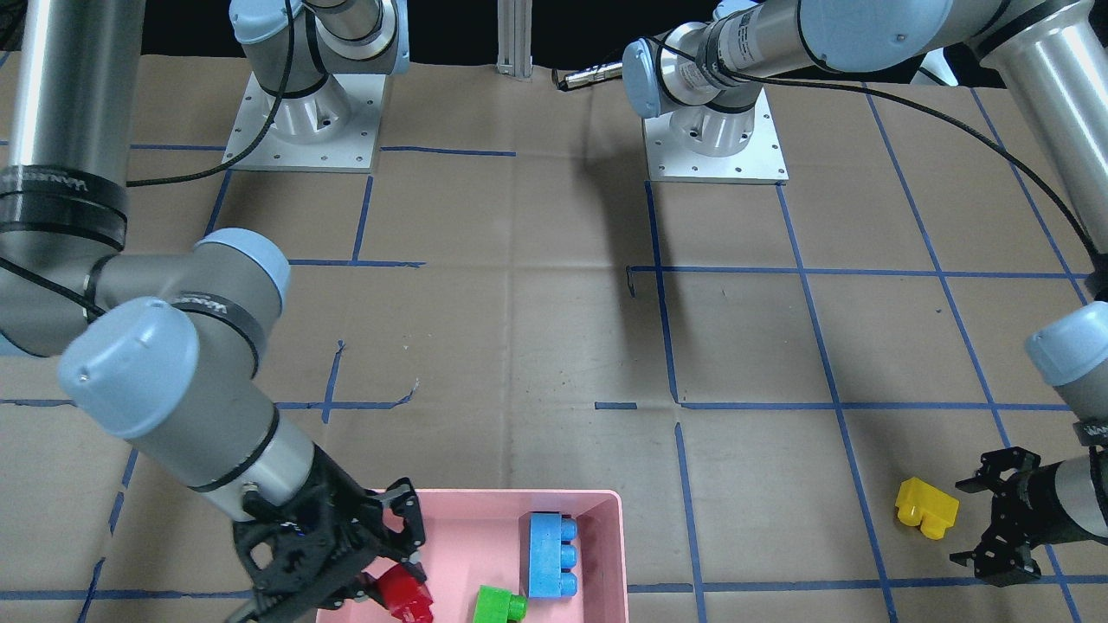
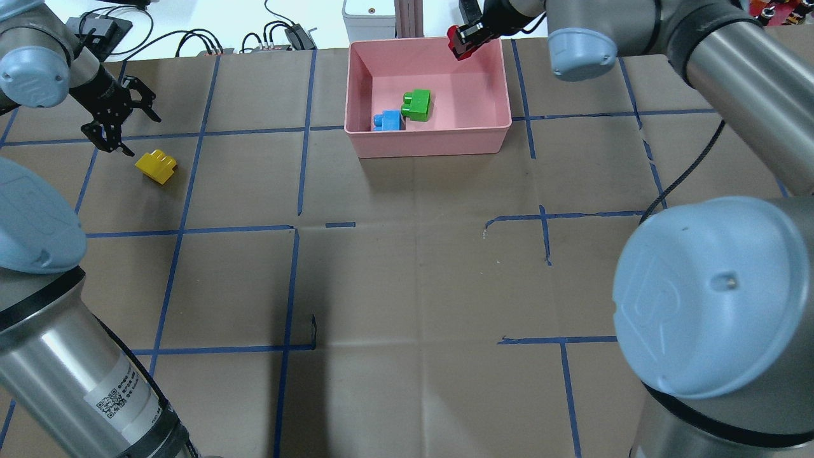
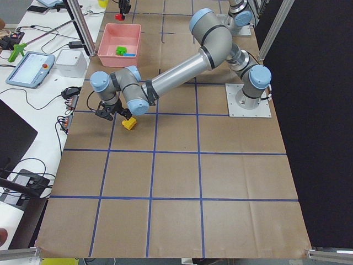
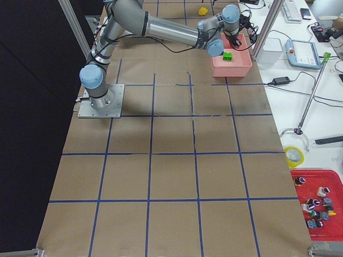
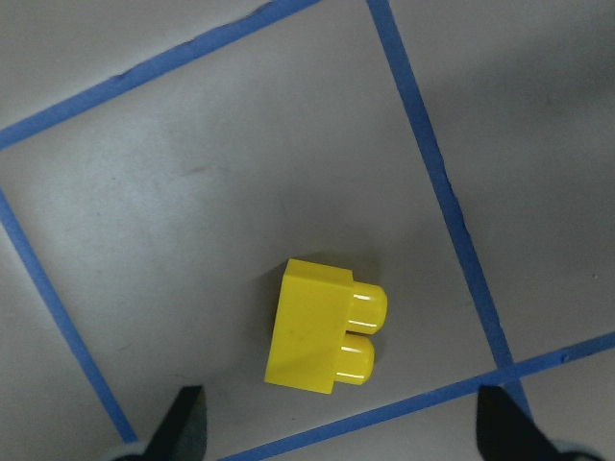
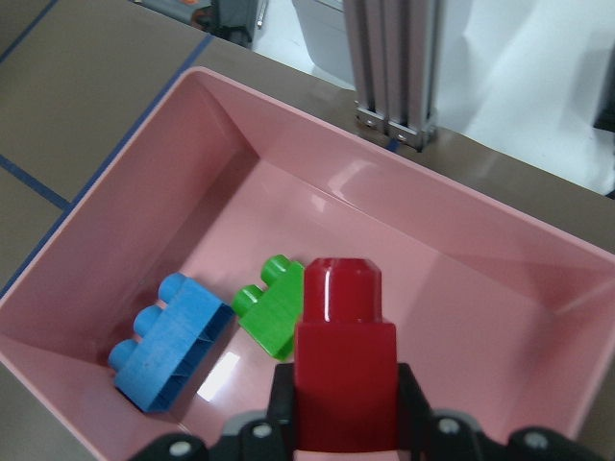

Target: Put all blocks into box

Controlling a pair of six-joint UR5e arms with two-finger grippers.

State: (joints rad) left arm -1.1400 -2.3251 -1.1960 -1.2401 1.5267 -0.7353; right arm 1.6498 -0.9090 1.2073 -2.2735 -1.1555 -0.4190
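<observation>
The pink box [image 2: 429,143] holds the blue block [image 2: 388,121] and the green block [image 2: 416,105]. My right gripper [image 2: 467,41] is shut on the red block [image 2: 463,43] and holds it above the box's far right corner. The right wrist view shows the red block [image 6: 344,375] between the fingers, to the right of the green block [image 6: 274,307] and blue block [image 6: 168,341]. The yellow block [image 2: 156,166] lies on its side on the table at the left. My left gripper [image 2: 141,135] is open just beyond it. In the left wrist view the yellow block [image 5: 322,336] lies between the spread fingertips [image 5: 183,423].
Brown paper with blue tape lines [image 2: 292,229] covers the table. An aluminium post [image 2: 407,16] and cables stand behind the box. The two arm bases [image 1: 714,138] are bolted at the robot's side.
</observation>
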